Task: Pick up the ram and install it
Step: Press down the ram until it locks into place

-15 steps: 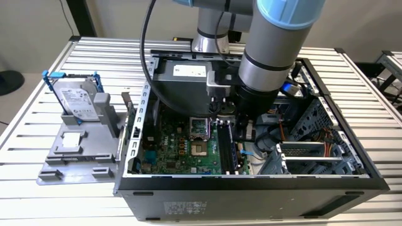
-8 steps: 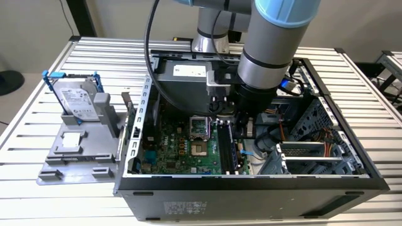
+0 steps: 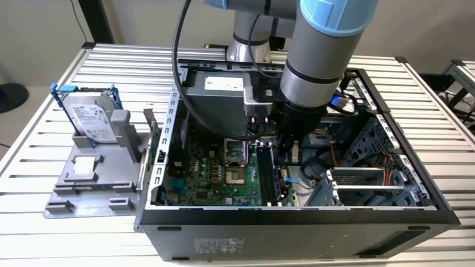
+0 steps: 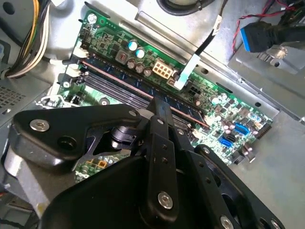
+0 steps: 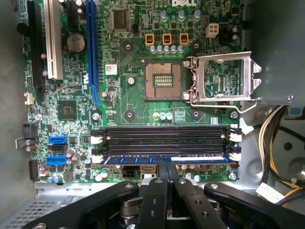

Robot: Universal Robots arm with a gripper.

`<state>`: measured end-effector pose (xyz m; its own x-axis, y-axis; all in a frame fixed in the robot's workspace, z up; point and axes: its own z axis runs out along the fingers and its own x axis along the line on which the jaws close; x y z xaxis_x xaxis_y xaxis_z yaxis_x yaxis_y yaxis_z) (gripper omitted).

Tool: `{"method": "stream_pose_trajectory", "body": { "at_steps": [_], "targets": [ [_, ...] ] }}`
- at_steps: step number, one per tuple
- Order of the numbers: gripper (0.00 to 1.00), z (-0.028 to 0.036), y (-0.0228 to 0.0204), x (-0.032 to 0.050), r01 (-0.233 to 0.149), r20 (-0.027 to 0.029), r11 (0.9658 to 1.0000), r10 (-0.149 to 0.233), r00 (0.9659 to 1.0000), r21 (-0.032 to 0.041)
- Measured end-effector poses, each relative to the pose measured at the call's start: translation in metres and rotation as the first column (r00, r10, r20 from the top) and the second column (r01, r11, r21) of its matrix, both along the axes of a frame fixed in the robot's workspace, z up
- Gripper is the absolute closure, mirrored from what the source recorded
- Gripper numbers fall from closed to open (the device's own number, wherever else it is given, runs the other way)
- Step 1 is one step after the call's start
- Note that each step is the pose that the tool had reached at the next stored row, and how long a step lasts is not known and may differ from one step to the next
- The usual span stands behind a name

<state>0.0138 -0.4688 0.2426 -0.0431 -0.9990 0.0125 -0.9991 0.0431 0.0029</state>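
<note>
Gripper (image 5: 166, 168) fingers pressed together atop ram (image 5: 167, 159), seated in outermost slot (image 5: 164, 141); case wall (image 3: 415, 161) close beside.

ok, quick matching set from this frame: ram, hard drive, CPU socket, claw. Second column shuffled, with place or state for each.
Things:
1. ram
2. hard drive
3. CPU socket
4. claw

Place or state:
A. outside the case, upright in a blue frame on the grey stand
B. fingers together, tips at the ram's edge
C. bare, its metal latch frame swung open
D. lying along the slot nearest the board's edge, next to three bare black slots

Pairs: 1-D, 2-A, 3-C, 4-B
</note>
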Motion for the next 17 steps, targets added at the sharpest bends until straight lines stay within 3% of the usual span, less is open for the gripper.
{"method": "stream_pose_trajectory", "body": {
  "at_steps": [14,16,17],
  "targets": [
    [1.00,-0.0249,-0.0002,0.0000,0.000,-0.0005,1.0000,0.000,1.0000,-0.0018],
    [1.00,-0.0226,0.0002,0.0001,0.000,-0.0007,1.0000,0.000,1.0000,-0.0025],
    [1.00,-0.0200,0.0004,0.0001,0.000,0.0005,1.0000,0.000,1.0000,0.0021]
  ]
}}
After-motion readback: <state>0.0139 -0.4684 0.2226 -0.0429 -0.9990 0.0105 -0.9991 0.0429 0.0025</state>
